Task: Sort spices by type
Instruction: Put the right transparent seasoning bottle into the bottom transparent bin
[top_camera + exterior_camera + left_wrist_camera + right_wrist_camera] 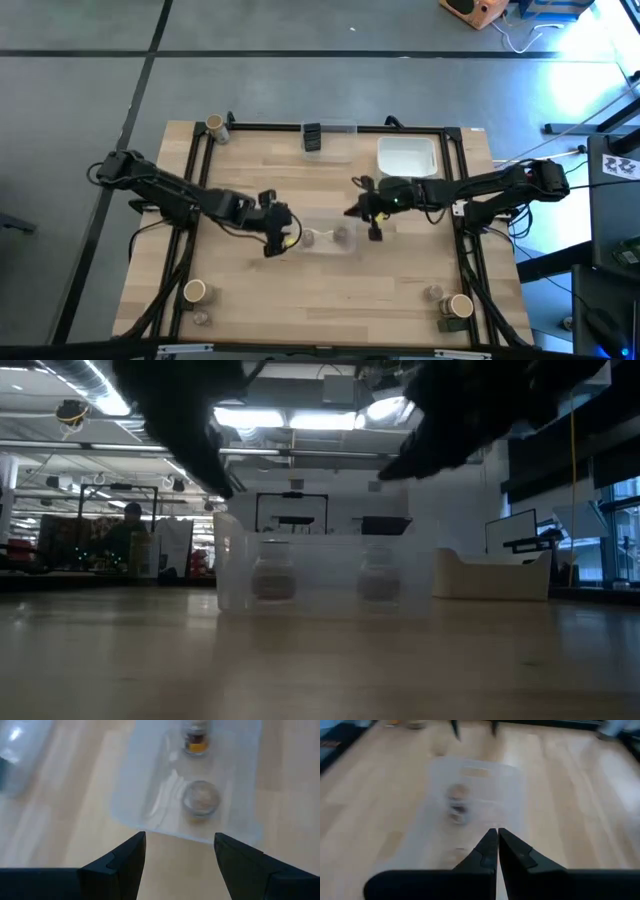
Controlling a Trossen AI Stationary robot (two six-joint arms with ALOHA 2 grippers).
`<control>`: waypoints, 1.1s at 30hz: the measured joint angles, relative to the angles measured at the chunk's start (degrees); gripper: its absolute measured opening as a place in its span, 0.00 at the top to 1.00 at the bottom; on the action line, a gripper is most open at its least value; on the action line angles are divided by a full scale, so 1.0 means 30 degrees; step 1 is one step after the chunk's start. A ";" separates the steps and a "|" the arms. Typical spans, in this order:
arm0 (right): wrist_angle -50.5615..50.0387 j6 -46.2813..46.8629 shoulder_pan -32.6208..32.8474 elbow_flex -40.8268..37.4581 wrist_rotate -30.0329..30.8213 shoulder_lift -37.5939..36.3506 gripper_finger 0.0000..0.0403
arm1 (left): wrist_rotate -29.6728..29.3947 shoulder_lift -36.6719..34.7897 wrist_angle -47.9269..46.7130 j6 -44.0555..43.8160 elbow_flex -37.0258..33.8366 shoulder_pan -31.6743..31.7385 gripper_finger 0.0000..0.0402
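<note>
Mid-desk, a clear bin (325, 240) held two grey-brown jars (341, 236), labels unreadable. The left gripper (283, 238) hung at one end, jaws half open, empty; the right gripper (372, 212) at the other, jaws shut, empty. Other spices (214, 126) sat at the desk's corners.

clear bin at table level, two jars inside

i see the clear bin (325, 570) at centre, two small jars (272, 577) within, white tray (490, 575) at 3 o'clock.
</note>
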 joint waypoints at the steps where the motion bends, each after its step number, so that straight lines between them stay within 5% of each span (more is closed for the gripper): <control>1: -0.0750 -0.0014 0.0525 0.0446 0.0090 -0.0084 0.96 | -0.0049 0.0000 0.0556 -0.0350 -0.0430 -0.0321 0.45; 13: -1.1916 0.4091 0.7542 0.6734 0.6644 0.0091 0.96 | -0.0515 0.0044 0.4955 -0.2148 -0.2586 -0.2835 0.45; 22: -1.6038 1.1394 1.1502 0.7573 0.6971 0.0151 0.96 | -0.0779 0.0058 0.6892 -0.2125 -0.2586 -0.3762 0.45; 33: -1.7262 1.7997 1.4738 0.7705 0.5960 0.1483 0.96 | -0.1166 0.0058 0.8709 -0.1748 -0.2579 -0.4254 0.45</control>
